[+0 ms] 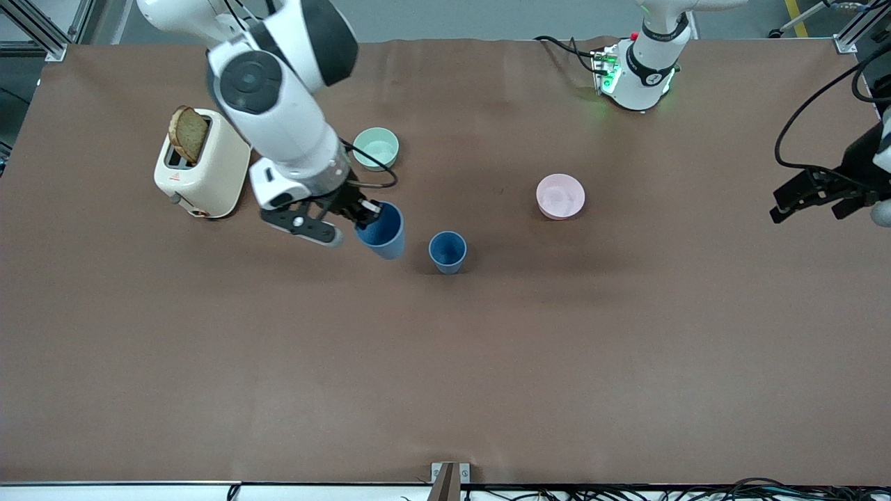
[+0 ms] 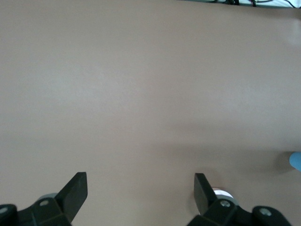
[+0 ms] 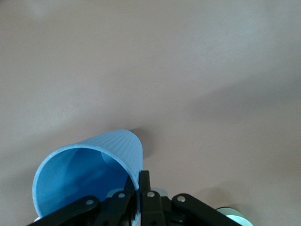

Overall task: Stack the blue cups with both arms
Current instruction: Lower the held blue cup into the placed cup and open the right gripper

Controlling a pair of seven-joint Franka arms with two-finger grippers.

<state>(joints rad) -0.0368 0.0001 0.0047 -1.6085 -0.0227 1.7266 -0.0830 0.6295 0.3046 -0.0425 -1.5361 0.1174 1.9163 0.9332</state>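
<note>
Front view: my right pincer [image 1: 367, 212] clamps the rim of one blue cup [image 1: 383, 233], tilted and raised over the brown worktop [image 1: 487, 362], beside the second blue cup [image 1: 447, 251], which stands upright nearer the pink bowl [image 1: 560, 195]. My left pincer [image 1: 814, 202] waits at the left arm's end of the worktop.

Left wrist view: my left pincer [image 2: 140, 188] is spread wide, holding nothing.

Right wrist view: my fingers [image 3: 145, 188] pinch the held cup's [image 3: 89, 174] wall.
</note>
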